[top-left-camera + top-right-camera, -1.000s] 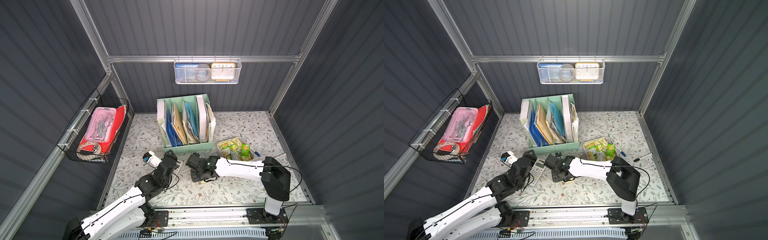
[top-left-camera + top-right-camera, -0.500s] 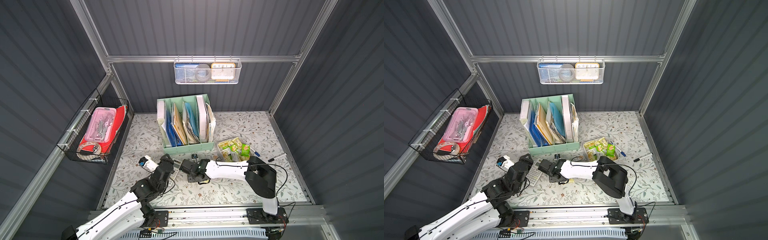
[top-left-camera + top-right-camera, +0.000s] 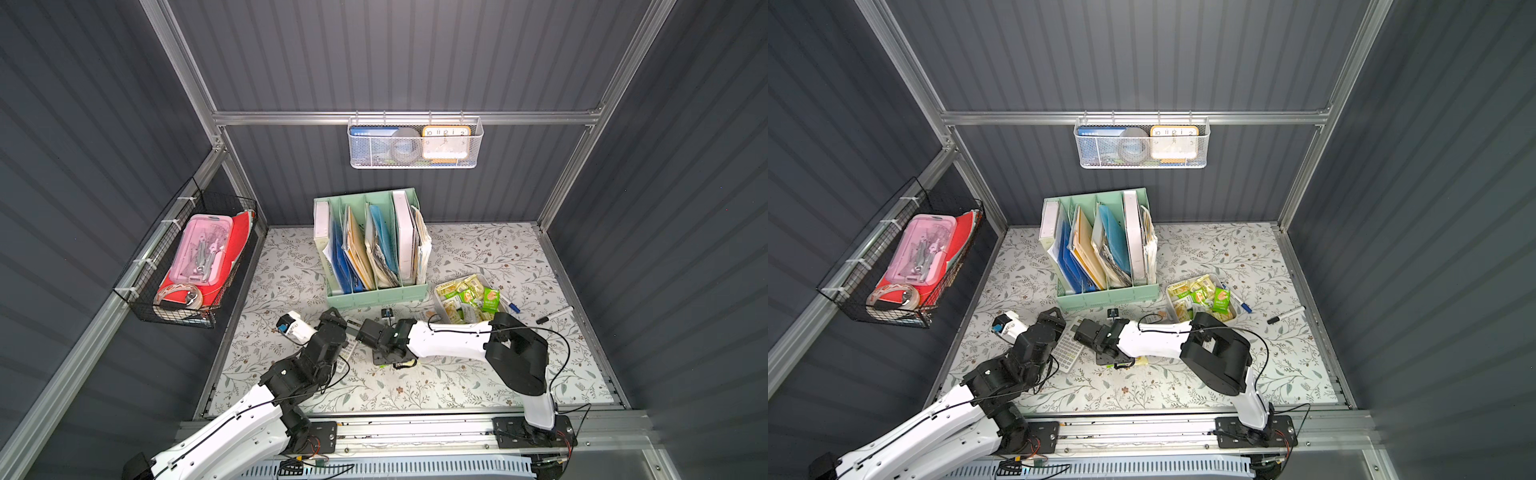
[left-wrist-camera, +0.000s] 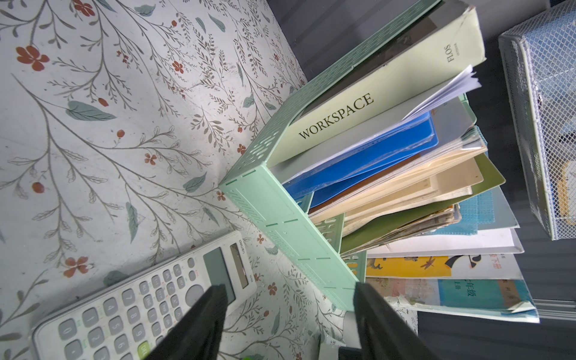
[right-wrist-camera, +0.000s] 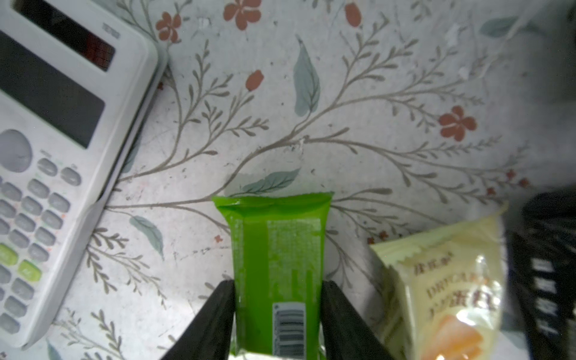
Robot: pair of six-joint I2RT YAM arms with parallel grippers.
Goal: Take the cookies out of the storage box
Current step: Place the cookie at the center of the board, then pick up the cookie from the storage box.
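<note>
Left end effector [image 4: 288, 286]: fingers apart, empty, beside calculator [image 4: 140, 305]. Book [image 4: 374, 103] spine reads "WORKSPACE", "FLOS". Right end effector [image 5: 277, 282]: fingers flank green cookie [image 5: 277, 243], barcode up, at worktop [image 5: 374, 109]; clamping cannot be told. Adjacent yellow cookie [image 5: 442, 280] marked "DRYCA…". Other cookies [image 3: 469, 295] fill box [image 3: 437, 297], rightmost.

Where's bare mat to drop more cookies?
Bare: front strip of the mat along the rail; back right corner behind the storage box; left of the file organiser. Crowded: from the calculator to the box, and the pens right of it.
</note>
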